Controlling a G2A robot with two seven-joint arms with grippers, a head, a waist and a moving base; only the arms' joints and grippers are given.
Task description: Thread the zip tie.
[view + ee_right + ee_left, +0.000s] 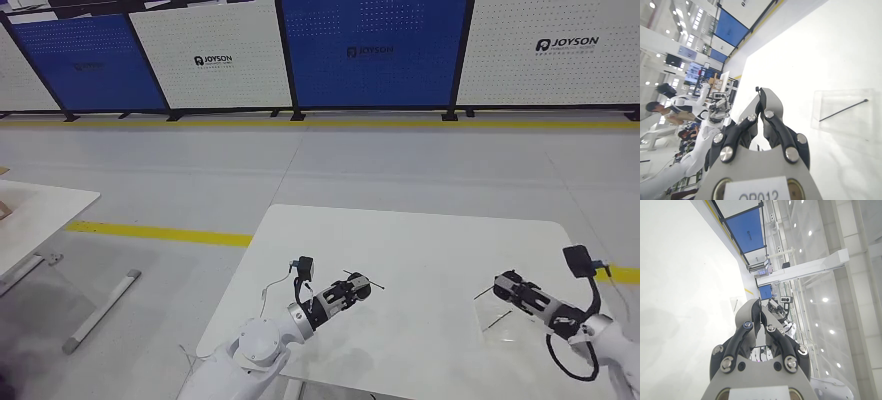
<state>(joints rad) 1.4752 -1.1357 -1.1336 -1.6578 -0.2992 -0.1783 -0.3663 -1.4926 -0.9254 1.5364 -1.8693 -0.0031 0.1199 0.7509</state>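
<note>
— What has the left gripper [352, 289] got?
— Its jaws are pressed together on a black zip tie [375, 285]. The thin strip crosses the fingertips and sticks out on both sides, over the near left part of the white bench [400, 235].
— And the other arm?
— The right gripper [506, 286] is over the right side of the bench, well apart from the left one. The two point roughly toward each other. Its jaws are pinched together too, on a second zip tie [757, 89]. The small square head pokes out well past the fingertips, and the strip runs back to the pads.
— Are the two ties touching?
— No, a wide stretch of bench lies between them.
— Something glints by the right arm.
— That's a clear tray [848, 125], lying flat on the bench near its right edge, just beside the right gripper on the robot's side. A third zip tie [842, 110] lies loose in it, straight and slanting across the tray floor, with its head at one end. Neither gripper touches the tray.
— Is any tail through a head?
— For the two held ties I can't tell. The one in the tray lies straight, unlooped.
</note>
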